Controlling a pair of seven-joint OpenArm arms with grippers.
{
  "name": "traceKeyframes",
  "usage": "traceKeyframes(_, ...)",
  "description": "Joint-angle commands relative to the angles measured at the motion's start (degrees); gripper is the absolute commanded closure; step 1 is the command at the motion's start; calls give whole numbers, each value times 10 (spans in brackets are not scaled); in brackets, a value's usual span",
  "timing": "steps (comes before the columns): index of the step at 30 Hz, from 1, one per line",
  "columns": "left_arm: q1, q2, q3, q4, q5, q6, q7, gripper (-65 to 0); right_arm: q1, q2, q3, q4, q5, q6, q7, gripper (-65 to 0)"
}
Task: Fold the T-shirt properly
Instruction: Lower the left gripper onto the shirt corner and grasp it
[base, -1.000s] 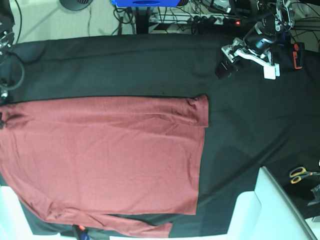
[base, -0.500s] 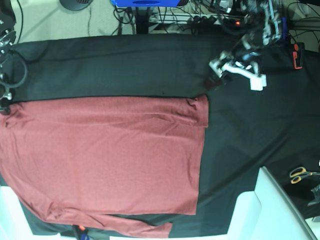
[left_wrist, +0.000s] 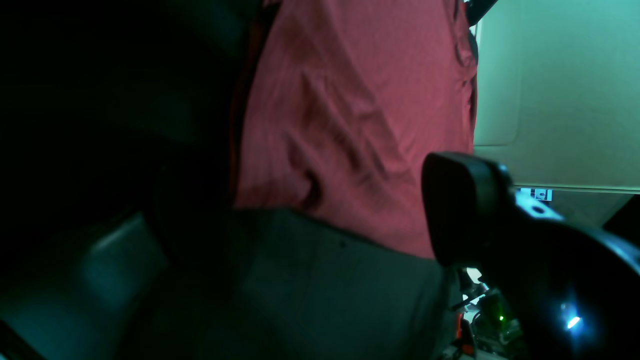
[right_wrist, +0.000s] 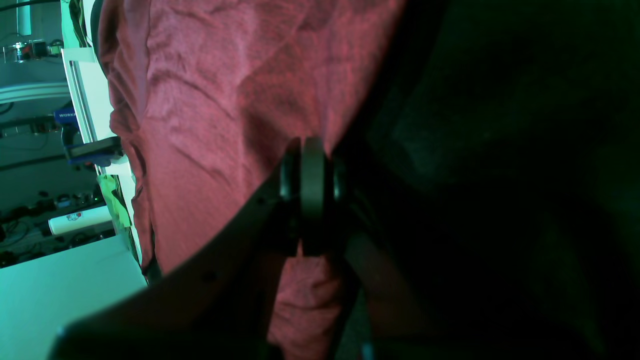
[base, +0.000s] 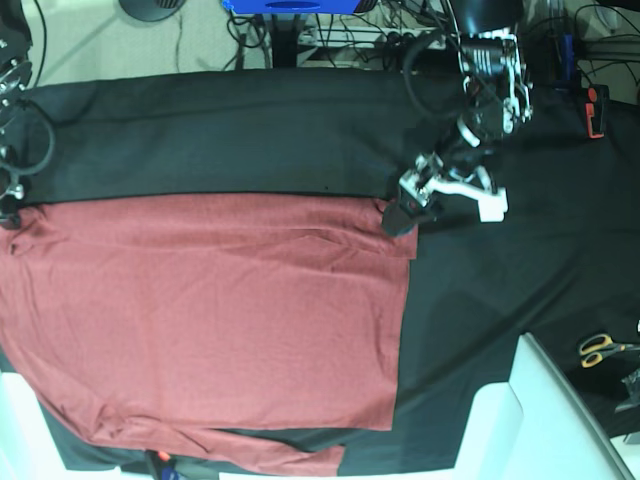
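With the T-shirt (base: 210, 320) flat on the surface (base: 250, 130), right tool (right_wrist: 312, 170) pinched shut on its edge, left tool (base: 405, 205) gaping, empty, should seize the far corner squarely.

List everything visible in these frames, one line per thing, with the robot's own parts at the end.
T-shirt: one, brick red, spread flat over the left and middle of the table.
Table cloth: one, black, covering the table under the shirt.
Scissors: one pair, yellow handles, near the table's right edge in the base view.
White panels: pale, along the bottom of the base view.
Cables and power strip: several, dark, on the floor behind the table.
Left hand: one, jaws open, at the shirt's upper right corner.
Right hand: one, shut on the T-shirt at its edge.
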Motion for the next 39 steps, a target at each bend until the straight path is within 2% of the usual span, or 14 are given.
traceKeyframes(1,-8,1,2,-8,18,14,11,-632,10,16,-1,6,6,10,3,-2)
traceKeyframes(9,-41,13,2,-53,19,14,11,-629,10,16,-1,6,6,10,3,-2)
traceKeyframes(11,-41,13,12,-57,19,14,10,-586,10,16,-1,6,6,10,3,-2)
traceKeyframes(13,-42,11,33,-57,19,14,5,-476,10,16,-1,6,6,10,3,-2)
traceKeyframes(16,-40,11,49,-57,19,15,-30,-258,10,16,-1,6,6,10,3,-2)
traceKeyframes(19,-36,10,46,-57,19,15,-36,-28,10,16,-1,6,6,10,3,-2)
traceKeyframes(20,-36,9,45,-57,19,15,-36,0,10,16,-1,6,6,10,3,-2)
traceKeyframes(26,-42,-4,49,-51,18,15,-34,0,9,16,-1,6,6,10,3,-2)
traceKeyframes(31,-36,-25,44,-46,17,15,22,0,-2,18,-1,26,6,10,3,-2)
traceKeyframes(33,-33,-40,46,-37,15,15,30,0,-12,18,-1,49,6,10,2,-2)
traceKeyframes(36,-18,-44,44,-10,14,15,54,0,-24,16,-1,76,6,10,2,-2)
traceKeyframes(39,-7,-45,44,22,15,15,78,0,-37,16,4,106,8,10,-28,0)
